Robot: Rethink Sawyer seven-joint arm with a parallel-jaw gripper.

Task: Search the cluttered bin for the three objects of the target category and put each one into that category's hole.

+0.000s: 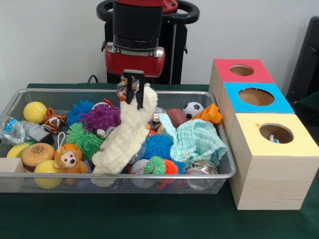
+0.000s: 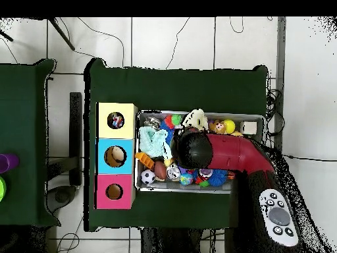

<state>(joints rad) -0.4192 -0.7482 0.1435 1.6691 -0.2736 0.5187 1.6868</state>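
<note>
surface: green cloth table (image 1: pixel 149 219) sitting against a pale wall, wire bin (image 1: pixel 30 186) on it.
boxes: yellow box (image 1: pixel 271 167) nearest, blue box (image 1: pixel 256 97) behind, red box (image 1: pixel 241 70) farthest, all beside the bin's right edge.
cloth: cream cloth (image 1: pixel 124 137) hanging over the bin's middle, lower end draping toward the front rim.
gripper: gripper (image 1: pixel 133 89) pinching the cloth's top edge, fingers closed on it.
handling: looking soft, light, floppy; likely swinging, so gripping a bunched fold is safest.
views: front showing the grip; overhead showing items inside the holes, arm hiding the grip.

Toys crowd the wire bin (image 1: pixel 227 164) edge to edge, leaving no bare floor. The three box holes (image 1: pixel 256 96) stand unobstructed on top. Green counter (image 1: pixel 124 214) before the bin lies open.
</note>
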